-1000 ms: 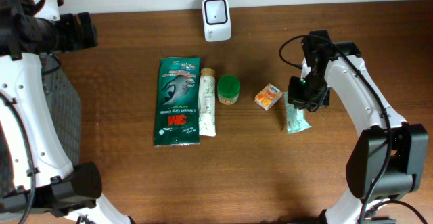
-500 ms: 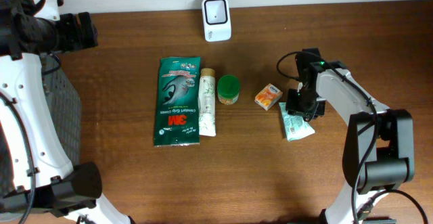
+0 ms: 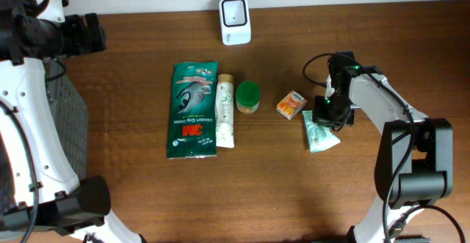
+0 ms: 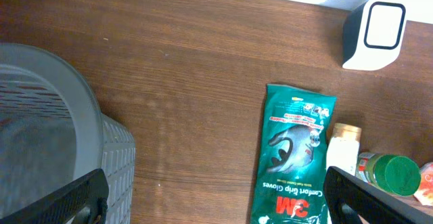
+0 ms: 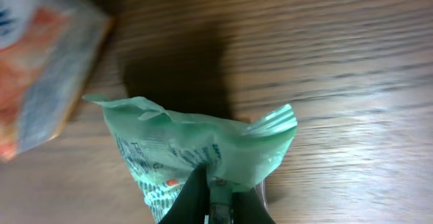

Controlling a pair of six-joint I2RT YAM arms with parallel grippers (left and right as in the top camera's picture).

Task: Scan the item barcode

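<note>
A pale green packet (image 3: pixel 322 137) lies on the wooden table right of centre. My right gripper (image 3: pixel 326 118) is shut on its upper end. In the right wrist view the crumpled green packet (image 5: pixel 196 143) bunches up between the black fingers of the right gripper (image 5: pixel 216 198). The white barcode scanner (image 3: pixel 235 11) stands at the table's far edge and also shows as the scanner (image 4: pixel 375 33) in the left wrist view. My left gripper (image 4: pixel 220 200) hangs open and empty at the far left, above bare wood beside the grey basket (image 4: pixel 47 116).
An orange and white box (image 3: pixel 291 105) lies just left of the packet, seen as the box (image 5: pixel 40 68) by the right wrist. A green 3M gloves pack (image 3: pixel 193 109), a white tube (image 3: pixel 225 111) and a green-capped jar (image 3: pixel 248 97) lie mid-table.
My right arm swung lower and closer to the table. Its gripper moved down with the green packet's upper end and is shut on it. The packet turned slightly. The left arm stayed still.
</note>
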